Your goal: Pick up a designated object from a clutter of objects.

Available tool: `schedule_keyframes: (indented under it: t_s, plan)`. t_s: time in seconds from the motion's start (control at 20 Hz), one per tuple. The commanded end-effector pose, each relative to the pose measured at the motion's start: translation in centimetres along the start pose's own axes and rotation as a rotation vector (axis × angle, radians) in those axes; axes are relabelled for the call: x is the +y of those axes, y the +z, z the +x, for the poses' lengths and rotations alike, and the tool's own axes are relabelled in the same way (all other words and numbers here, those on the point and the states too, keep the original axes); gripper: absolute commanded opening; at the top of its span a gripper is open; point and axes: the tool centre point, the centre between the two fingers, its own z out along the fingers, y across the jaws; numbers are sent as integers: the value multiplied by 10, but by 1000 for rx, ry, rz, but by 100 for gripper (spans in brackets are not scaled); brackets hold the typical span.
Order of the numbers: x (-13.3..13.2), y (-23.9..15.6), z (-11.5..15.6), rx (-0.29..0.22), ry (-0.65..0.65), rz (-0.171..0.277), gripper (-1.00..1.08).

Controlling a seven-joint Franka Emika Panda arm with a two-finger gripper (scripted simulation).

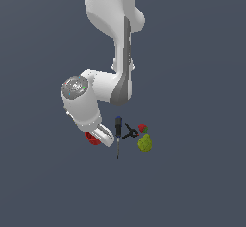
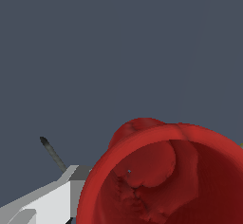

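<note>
Red round cup (image 2: 161,175), hollow, rough inside, beside white tool (image 1: 102,135), grip seemingly hidden, cannot tell.

White arm bent low, wrist angled down, tool (image 1: 99,137) fingers hidden

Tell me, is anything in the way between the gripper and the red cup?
Nothing visible is. In the wrist view the red cup sits right up close with no object in front. In the exterior view the arm covers most of the cup, and the screwdriver lies off to its side.
</note>
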Motion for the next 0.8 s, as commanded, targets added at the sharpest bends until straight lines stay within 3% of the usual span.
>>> schedule_keyframes:
  t_s: [0.0, 0.75]
  plan:
    - [2, -19, -9, 2, 0, 2, -100]
    - [17, -141, -78, 2, 1, 1, -100]
